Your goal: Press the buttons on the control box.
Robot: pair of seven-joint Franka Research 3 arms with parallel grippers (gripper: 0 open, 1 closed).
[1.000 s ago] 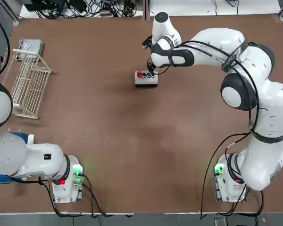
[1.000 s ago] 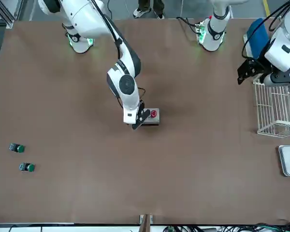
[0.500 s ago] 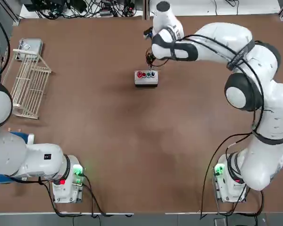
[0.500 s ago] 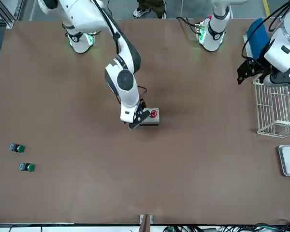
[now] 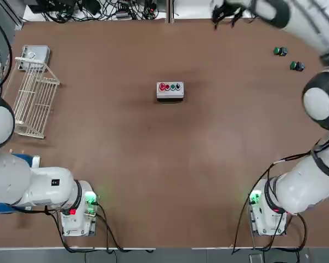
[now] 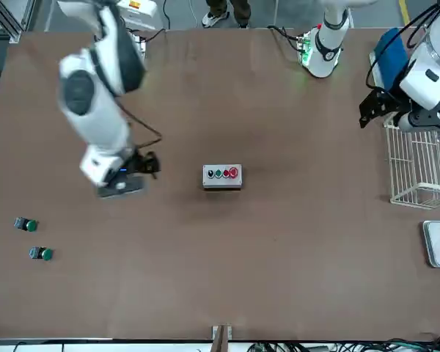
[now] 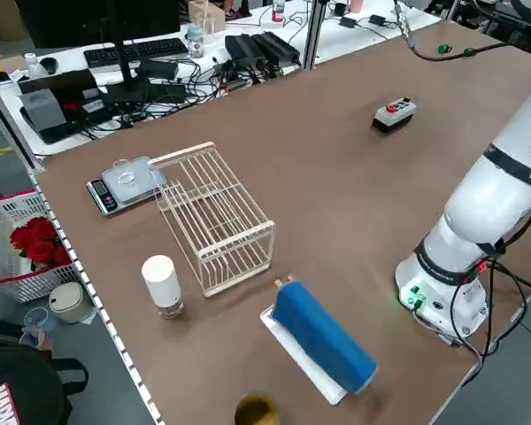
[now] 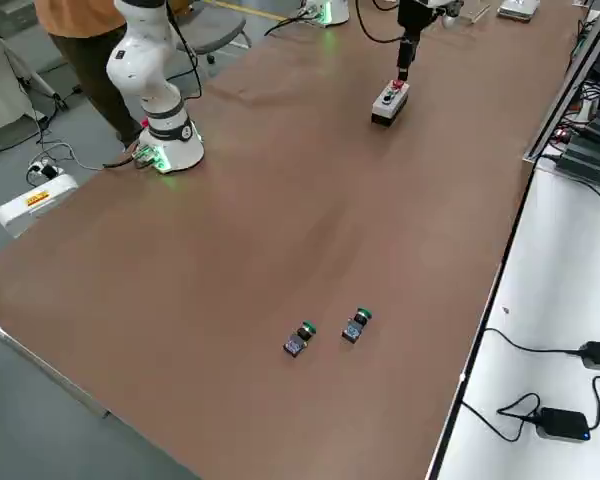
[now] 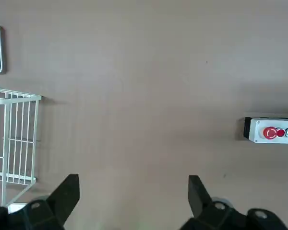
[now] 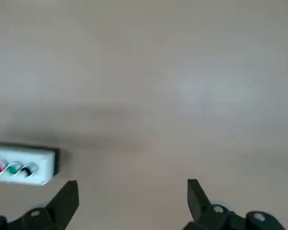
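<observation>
The small grey control box is sitting upright on the table, midway across its width and nearer the far edge than the robot's edge. Its top is carrying a row of buttons: one large red, one small red, one green, one black.

The right gripper is hanging above the far right part of the table, well apart from the box in the top and front views; its fingers are standing wide apart, holding nothing. The left gripper is waiting above the table's left side near the wire rack, also open and empty. The right side view is disagreeing, showing a dark gripper over the box's red end.

The work appears to be at the stage of drawing the right gripper away after being at the buttons; whether any button is already pressed, I cannot tell. The next move is probably calling for the right gripper to be moving further away from the box, still open.

Two loose green-topped pieces are lying near the far right corner.

No brand or writing is readable on the box. A bag's label is bearing print that I cannot read.
</observation>
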